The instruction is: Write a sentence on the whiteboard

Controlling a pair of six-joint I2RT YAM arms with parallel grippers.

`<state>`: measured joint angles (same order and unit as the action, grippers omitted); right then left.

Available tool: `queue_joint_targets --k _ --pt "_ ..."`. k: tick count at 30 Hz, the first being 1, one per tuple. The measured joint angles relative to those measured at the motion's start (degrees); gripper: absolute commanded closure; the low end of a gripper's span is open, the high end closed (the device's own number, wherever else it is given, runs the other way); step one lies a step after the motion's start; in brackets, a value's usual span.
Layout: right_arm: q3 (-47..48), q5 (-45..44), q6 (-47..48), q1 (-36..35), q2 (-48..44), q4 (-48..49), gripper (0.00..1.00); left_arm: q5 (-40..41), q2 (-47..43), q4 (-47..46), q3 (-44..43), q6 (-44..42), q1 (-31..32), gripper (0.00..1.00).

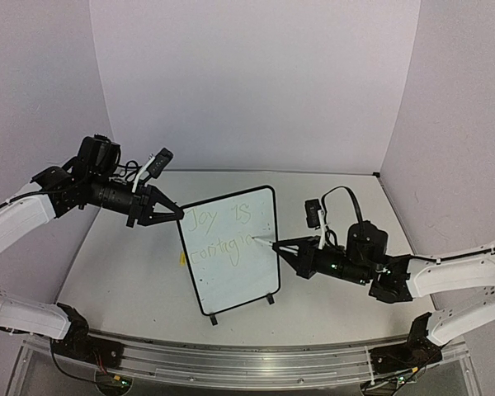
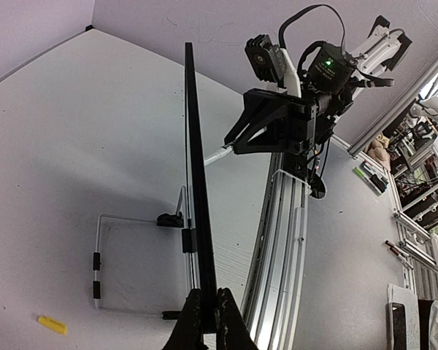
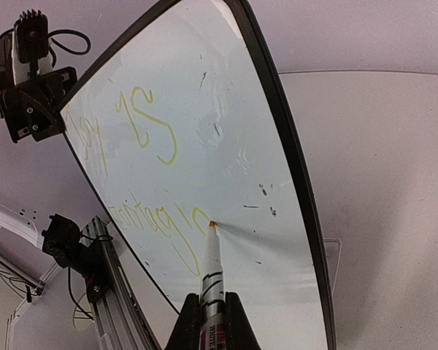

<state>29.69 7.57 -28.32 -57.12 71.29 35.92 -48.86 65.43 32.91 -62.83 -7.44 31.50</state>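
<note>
The whiteboard [image 1: 243, 276] stands upright on its two black feet at the table's middle. My left gripper [image 1: 178, 214] is shut on its upper left edge; the left wrist view shows the board edge-on [image 2: 196, 146] between the fingertips of that gripper [image 2: 208, 297]. The sentence [image 3: 142, 131] is faint yellow handwriting in two lines, "Joy is" above "contagi". My right gripper [image 3: 212, 300] is shut on a white and yellow marker [image 3: 213, 259]. The marker's tip touches the board just after the last letter of the lower line, to the right of the board's middle [image 1: 254, 240].
A small yellow cap [image 2: 51, 325] lies on the table behind the board, near its left side [image 1: 182, 259]. The aluminium rail [image 1: 231, 351] runs along the table's near edge. Purple walls close in the back and both sides.
</note>
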Motion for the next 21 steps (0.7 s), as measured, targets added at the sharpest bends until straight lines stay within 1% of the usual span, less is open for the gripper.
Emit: queue_joint_targets --k 10,21 --pt "0.0 0.0 0.0 0.0 -3.8 -0.4 1.0 0.0 0.0 0.0 0.0 -0.1 0.0 1.0" --pt "0.4 -0.1 0.5 0.0 -1.8 -1.0 1.0 0.0 0.0 0.0 0.0 0.0 0.0 1.0"
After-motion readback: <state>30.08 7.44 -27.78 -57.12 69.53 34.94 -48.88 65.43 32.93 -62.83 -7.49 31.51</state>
